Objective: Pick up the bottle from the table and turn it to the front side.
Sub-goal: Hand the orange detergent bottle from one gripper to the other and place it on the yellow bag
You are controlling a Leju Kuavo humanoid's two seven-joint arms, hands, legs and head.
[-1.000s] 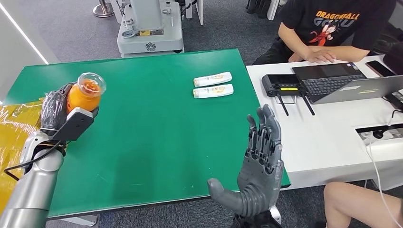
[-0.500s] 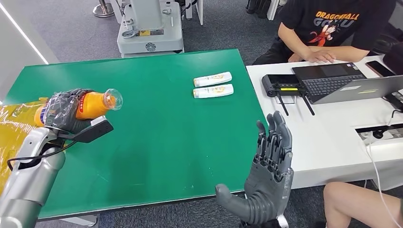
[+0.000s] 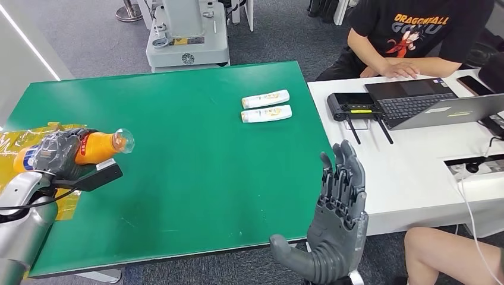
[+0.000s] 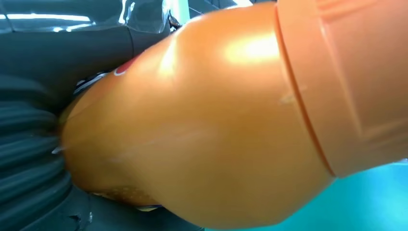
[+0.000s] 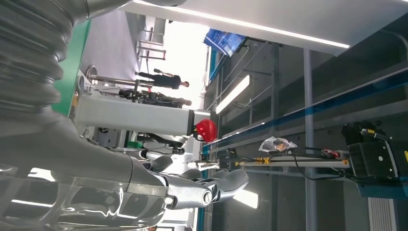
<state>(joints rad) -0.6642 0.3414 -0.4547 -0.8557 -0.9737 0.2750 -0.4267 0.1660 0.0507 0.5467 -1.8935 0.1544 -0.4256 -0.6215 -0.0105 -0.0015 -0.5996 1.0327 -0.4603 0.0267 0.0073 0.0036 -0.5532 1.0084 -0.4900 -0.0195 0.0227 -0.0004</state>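
bottle [image 3: 98,147] | orange, clear cap, red and blue label | lying sideways, cap toward the table's middle | gripped in left hand [image 3: 56,155] | above green table [image 3: 196,148] left edge

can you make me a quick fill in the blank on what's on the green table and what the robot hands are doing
1. The left hand holds an ____ bottle lying sideways.
2. The right hand is open and holds ____.
3. Two white tubes lie side by side on the ____ table.

Missing words: orange; nothing; green
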